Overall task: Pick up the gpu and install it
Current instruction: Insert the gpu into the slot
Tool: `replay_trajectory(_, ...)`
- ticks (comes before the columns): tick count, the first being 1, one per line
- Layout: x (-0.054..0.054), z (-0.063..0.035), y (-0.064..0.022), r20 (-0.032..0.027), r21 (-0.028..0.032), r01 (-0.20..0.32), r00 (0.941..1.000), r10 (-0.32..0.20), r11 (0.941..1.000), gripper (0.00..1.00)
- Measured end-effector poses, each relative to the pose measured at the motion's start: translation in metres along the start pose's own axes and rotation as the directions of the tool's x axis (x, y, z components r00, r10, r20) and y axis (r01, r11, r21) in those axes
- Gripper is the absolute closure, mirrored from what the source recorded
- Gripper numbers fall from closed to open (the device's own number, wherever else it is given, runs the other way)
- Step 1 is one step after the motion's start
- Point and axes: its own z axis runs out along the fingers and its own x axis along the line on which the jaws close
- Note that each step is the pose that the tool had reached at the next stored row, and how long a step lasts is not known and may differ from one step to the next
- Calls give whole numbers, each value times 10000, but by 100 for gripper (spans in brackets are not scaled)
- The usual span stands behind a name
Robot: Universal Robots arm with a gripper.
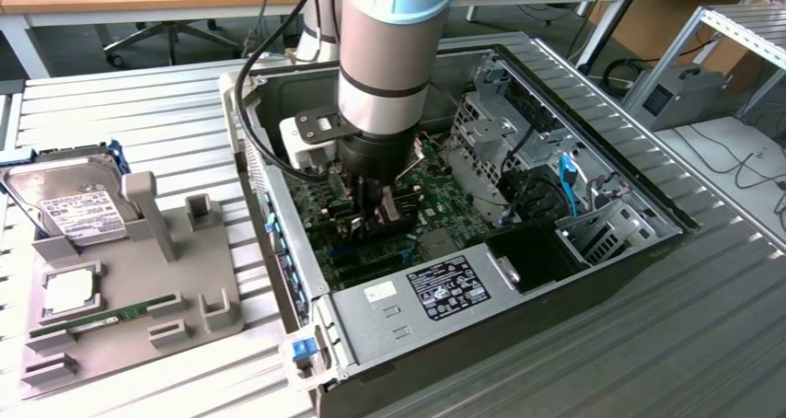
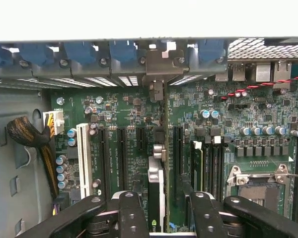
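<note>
The gpu point(image 2: 159, 198) stands on its edge between the two fingers of the pincer point(image 2: 161, 210), which is open around it at about a middle opening, one finger beside each flat face. From the pincer the card goes straight down toward the motherboard point(image 2: 124, 106). Its long axis runs along the expansion slots point(image 2: 120, 153), and the silver end bracket point(image 2: 161, 67) at the far end meets the rear wall of the computer case point(image 1: 590, 114), where the blue slot clips point(image 2: 121, 52) are in a row. Whether the lower edge sits fully in its slot cannot be told, but the card looks lined up with it.

In the exterior view the pincer point(image 1: 375, 211) is low inside the open computer case, over the motherboard, and the single arm point(image 1: 387, 59) comes down from above. Inside the case, on the exterior view's right of the pincer, are the drive cages point(image 1: 516, 133), and nearer to the camera the power supply point(image 1: 418, 298).

On the exterior view's left of the case, on the table point(image 1: 110, 105), stands a grey parts holder point(image 1: 160, 271). It holds a hard drive point(image 1: 74, 206) and a narrow RAM stick point(image 1: 105, 317).
</note>
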Motion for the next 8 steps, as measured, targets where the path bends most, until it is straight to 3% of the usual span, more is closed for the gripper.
replay_trajectory(8, -1, 2, -57, 52, -45, -2, 10000, 2, 10000, 60)
